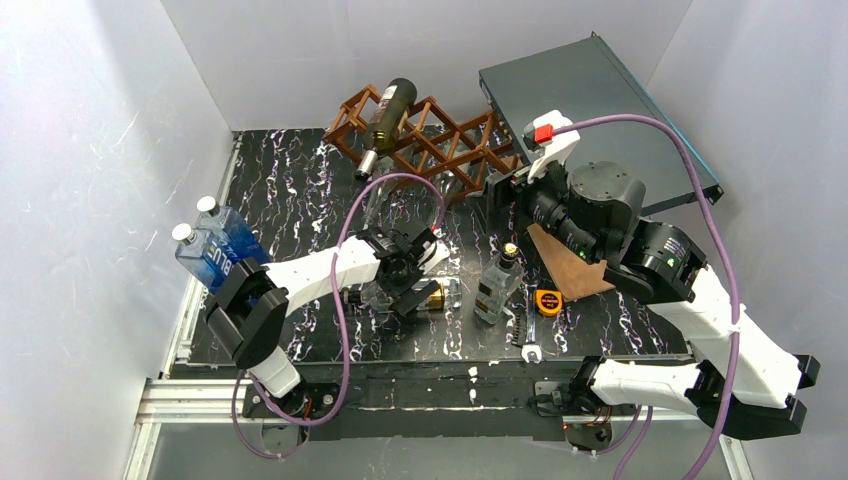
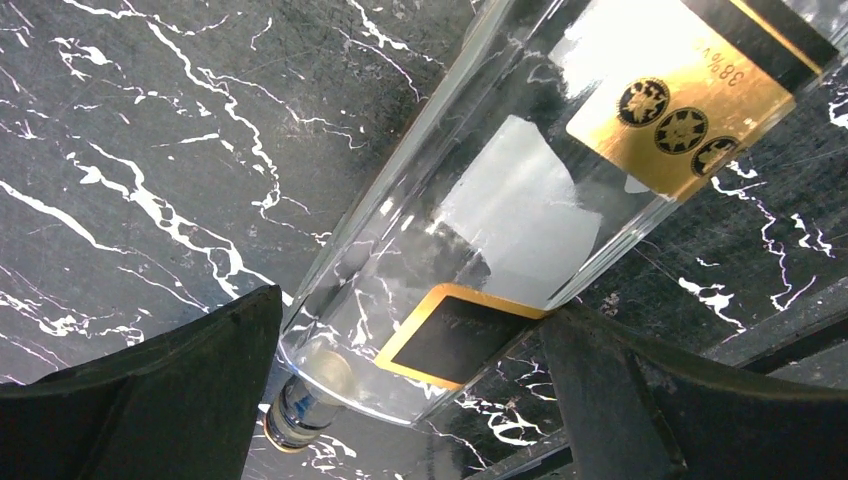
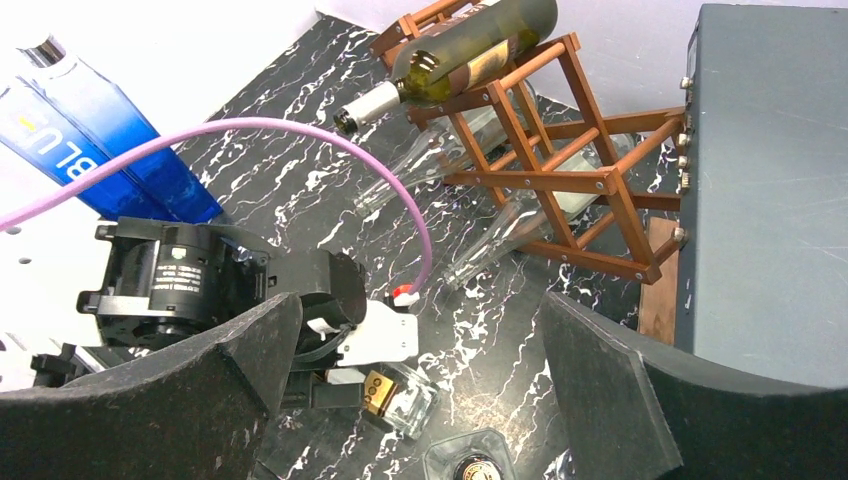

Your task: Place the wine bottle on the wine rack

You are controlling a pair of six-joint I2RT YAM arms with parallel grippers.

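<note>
Dark wine bottle (image 1: 388, 115) already lies across the top of the wine rack (image 1: 445, 150), well clear of both arms, so that looks done. In front of the rack the left fingers (image 2: 150, 400) are spread around a clear bottle (image 2: 480, 230) lying on the table (image 1: 290, 190), not gripping it; right fingers (image 3: 150, 400) spread too, holding nothing

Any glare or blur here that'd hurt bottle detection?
Left wrist: glare whitens the gold label on the clear bottle; top: white walls bright, table sharp; right wrist: near fingers dark and soft, rack crisp.
</note>
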